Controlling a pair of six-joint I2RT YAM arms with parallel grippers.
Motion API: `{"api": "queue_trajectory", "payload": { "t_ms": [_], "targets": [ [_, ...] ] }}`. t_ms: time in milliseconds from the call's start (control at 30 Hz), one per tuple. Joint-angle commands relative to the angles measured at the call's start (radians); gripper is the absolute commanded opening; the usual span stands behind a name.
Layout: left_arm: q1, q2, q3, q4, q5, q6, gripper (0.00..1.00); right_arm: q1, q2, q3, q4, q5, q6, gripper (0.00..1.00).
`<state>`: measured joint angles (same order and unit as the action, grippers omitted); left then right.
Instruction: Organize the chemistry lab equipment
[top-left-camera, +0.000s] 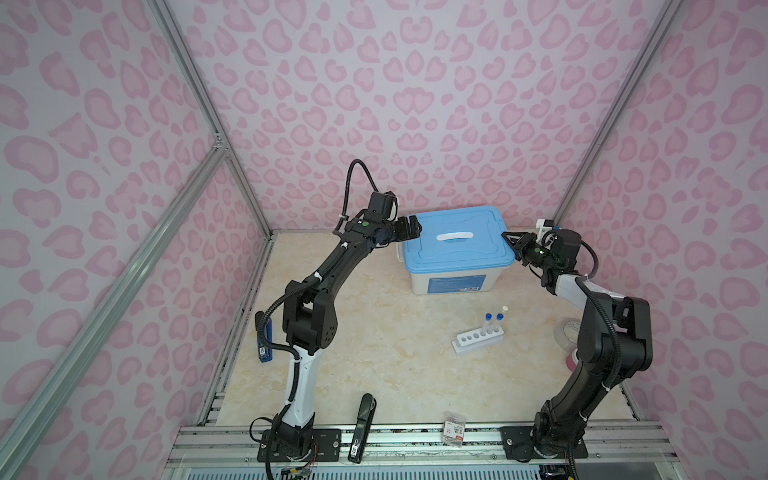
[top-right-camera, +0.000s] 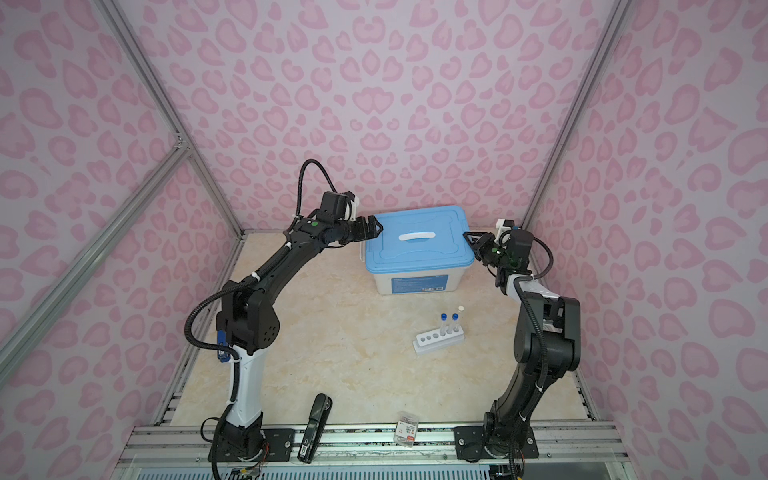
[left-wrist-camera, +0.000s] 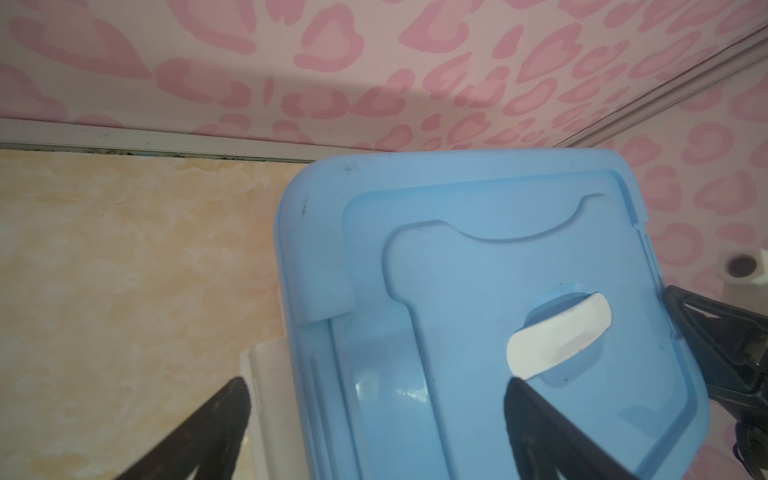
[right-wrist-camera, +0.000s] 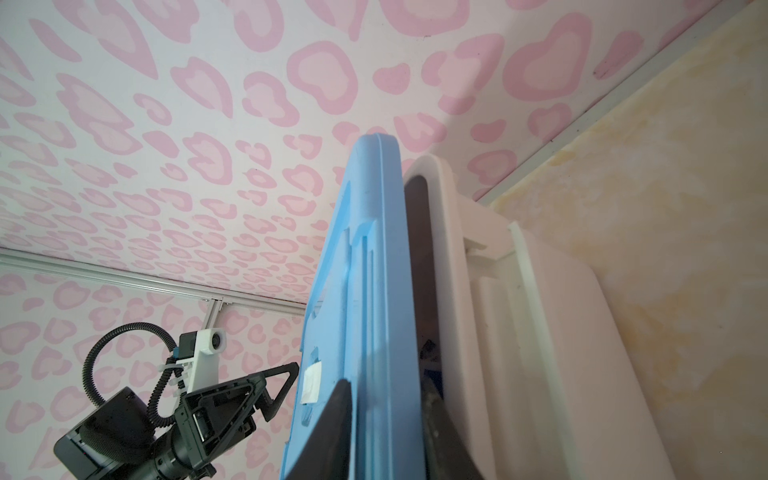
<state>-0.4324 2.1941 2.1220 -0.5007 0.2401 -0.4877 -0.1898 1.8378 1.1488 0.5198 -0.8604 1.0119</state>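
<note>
Tabletop (top-left-camera: 374, 382) is occupied by one white box (top-left-camera: 453, 284) at the back, capped by one blue lid (top-left-camera: 457, 253) with one white handle (top-left-camera: 455, 237). Two arms are extended to the box, one from each side. The left gripper (top-left-camera: 413, 230) is positioned at the lid's left edge with its jaws spread wide and nothing between them. The right gripper (right-wrist-camera: 386, 395) is clamped on the lid's right edge, one finger above and one below. In the right wrist view a gap is visible between lid and box rim on that side.

One black stapler (top-left-camera: 363, 428) is laid at the front edge. One white rack (top-left-camera: 478, 338) is set in front of the box, toward the right arm. Two tape rolls (top-left-camera: 570, 332) are partly hidden behind the right arm.

Three tubes (top-left-camera: 488, 324) are stood upright at the rack's right end: two blue-capped, one white-capped. The holes at the other end are unfilled. One small packet (top-left-camera: 454, 430) is placed on the front rail.
</note>
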Motion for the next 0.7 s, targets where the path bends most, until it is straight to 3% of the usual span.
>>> {"api": "queue_trajectory", "payload": {
  "t_ms": [0, 667],
  "targets": [
    [0.001, -0.105, -0.004, 0.01, 0.011, 0.023, 0.97, 0.003, 0.011, 0.009, 0.042, 0.019, 0.006, 0.27],
    [0.0, -0.159, -0.036, 0.035, 0.03, 0.02, 0.97, 0.003, 0.002, -0.016, 0.008, 0.035, -0.028, 0.28]
  ]
}}
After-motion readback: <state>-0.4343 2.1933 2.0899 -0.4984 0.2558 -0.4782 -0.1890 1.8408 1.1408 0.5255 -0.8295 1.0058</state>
